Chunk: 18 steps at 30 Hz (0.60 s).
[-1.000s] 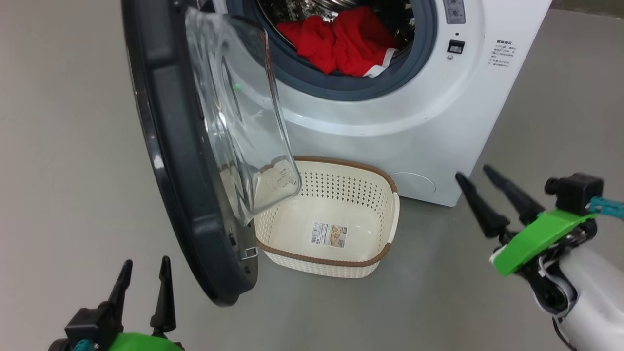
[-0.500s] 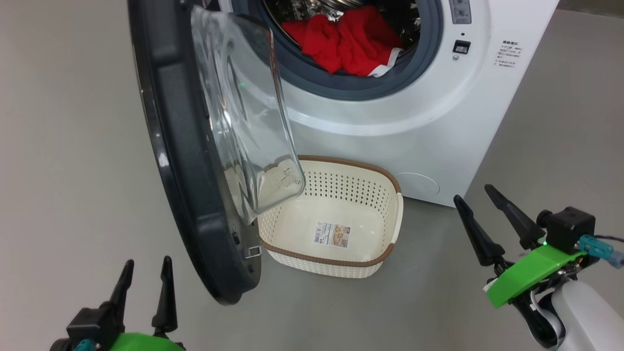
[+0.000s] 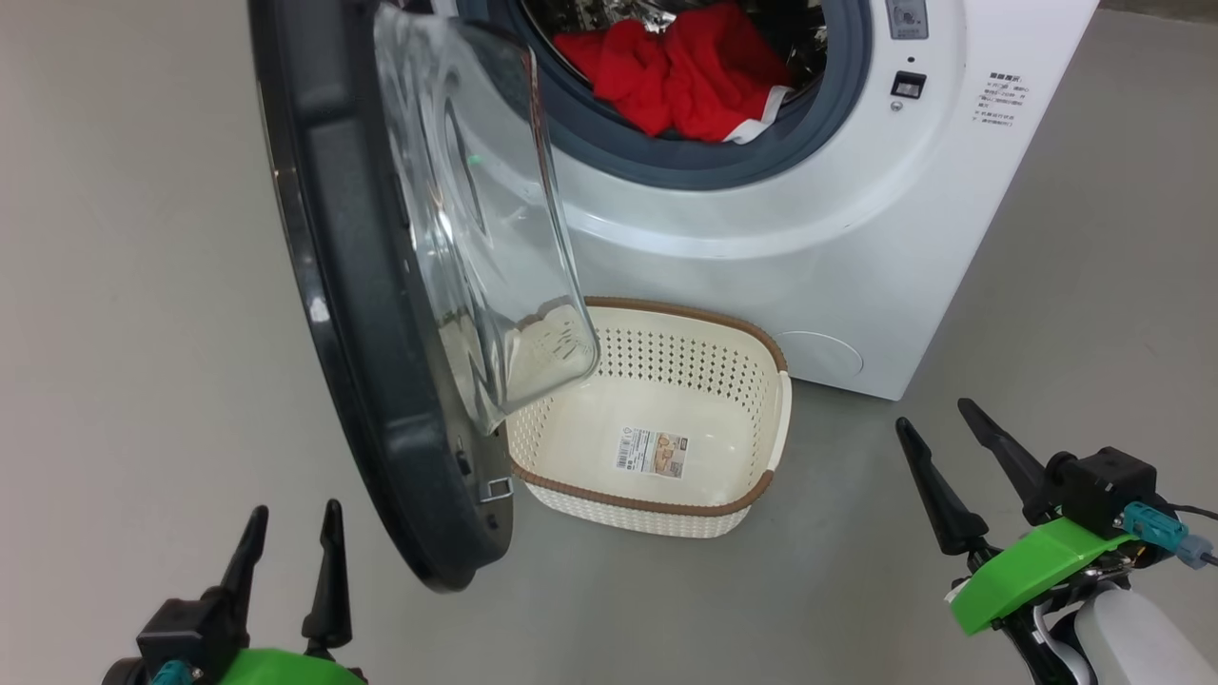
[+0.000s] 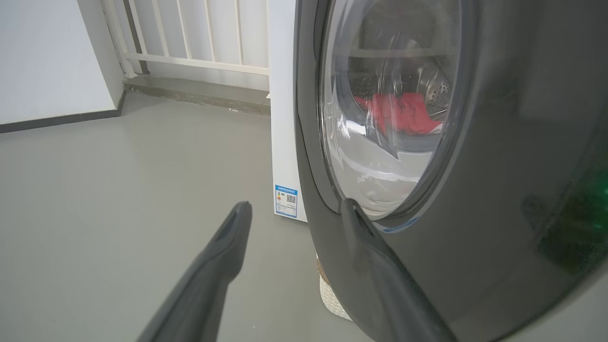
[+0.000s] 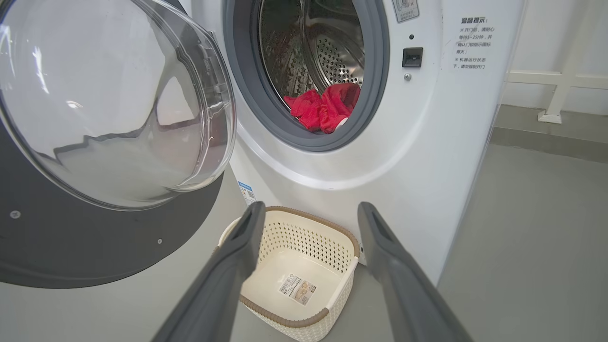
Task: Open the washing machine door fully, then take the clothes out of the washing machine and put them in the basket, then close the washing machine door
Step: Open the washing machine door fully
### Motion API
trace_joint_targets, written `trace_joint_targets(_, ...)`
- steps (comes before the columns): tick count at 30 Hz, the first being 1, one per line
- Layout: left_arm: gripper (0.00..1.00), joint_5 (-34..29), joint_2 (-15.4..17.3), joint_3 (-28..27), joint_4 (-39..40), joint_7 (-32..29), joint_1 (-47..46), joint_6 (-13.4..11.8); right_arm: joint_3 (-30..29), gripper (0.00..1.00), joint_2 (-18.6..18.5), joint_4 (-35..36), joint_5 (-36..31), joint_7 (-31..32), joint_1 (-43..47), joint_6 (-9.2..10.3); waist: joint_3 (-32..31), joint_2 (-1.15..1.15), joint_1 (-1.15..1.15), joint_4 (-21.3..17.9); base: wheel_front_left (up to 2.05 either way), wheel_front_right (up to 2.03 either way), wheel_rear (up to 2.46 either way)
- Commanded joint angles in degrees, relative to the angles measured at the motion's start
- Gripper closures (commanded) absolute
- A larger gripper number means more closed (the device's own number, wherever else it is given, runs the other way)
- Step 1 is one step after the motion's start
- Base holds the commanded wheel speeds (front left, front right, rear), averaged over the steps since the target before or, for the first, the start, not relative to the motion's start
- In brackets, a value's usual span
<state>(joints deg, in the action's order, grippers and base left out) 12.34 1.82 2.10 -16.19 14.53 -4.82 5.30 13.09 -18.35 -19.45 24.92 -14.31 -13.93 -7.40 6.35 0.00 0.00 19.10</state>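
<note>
Door step looks about done: the washing machine door [image 3: 343, 314] stands swung well out at the left of the head view, its glass bowl overhanging the left end of the basket [image 3: 647, 501]. Next up, most likely, the clothes [image 3: 685, 81], heaped red in the drum mouth at top centre, which calls for a reach up and in. Left gripper [image 3: 294, 512] sits lower left, right gripper [image 3: 933, 416] lower right, both with fingers spread wide and empty

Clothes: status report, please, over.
Left hand, right hand open, empty. Clothes in washer, none in basket. Door open, close above basket's left edge.
</note>
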Motion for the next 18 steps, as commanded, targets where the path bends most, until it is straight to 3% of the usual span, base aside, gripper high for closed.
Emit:
trace_joint_targets(1, 0.0, 0.21, 1.06, -1.8, 1.15, 0.47, -1.34, -0.25, 0.52, 0.0, -0.41, 1.46, -0.2, -0.69, 0.6, -0.09, -0.01, 0.0, 0.0, 0.01, 0.0, 0.0, 0.0)
trace_joint_targets(14, 0.0, 1.48, 1.06, -2.66, 2.17, 0.47, -1.54, -0.29, -1.38, 0.0, 0.1, 2.04, -1.85, -0.69, 1.03, -0.09, -0.43, 0.0, 0.0, 0.35, 0.0, 0.0, 0.0)
trace_joint_targets(15, 0.58, 1.58, 1.06, -2.84, 2.56, 0.47, -1.59, -0.26, -1.53, 0.0, 0.11, 2.11, -2.01, -0.69, 1.07, -0.09, -0.47, 0.0, 0.0, 0.38, 0.0, 0.0, 0.0)
trace_joint_targets(16, 0.84, 1.78, 1.06, -3.12, 3.16, 0.47, -1.68, -0.25, -1.78, 0.0, 0.23, 2.24, -2.01, -0.69, 1.13, -0.09, -0.54, 0.0, 0.0, 0.39, 0.0, 0.0, 0.0)
trace_joint_targets(17, 1.0, 2.22, 1.06, -3.43, 3.85, 0.47, -1.74, -0.23, -1.93, 0.0, 0.34, 2.3, -2.02, -0.69, 1.23, -0.09, -0.66, 0.0, 0.0, 0.38, 0.0, 0.0, 0.0)
trace_joint_targets(18, 1.0, 2.55, 1.06, -3.78, 4.74, 0.47, -1.84, -0.21, -1.94, 0.0, 0.38, 2.32, -2.14, -0.69, 1.32, -0.09, -0.72, 0.0, 0.0, 0.36, 0.0, 0.0, 0.0)
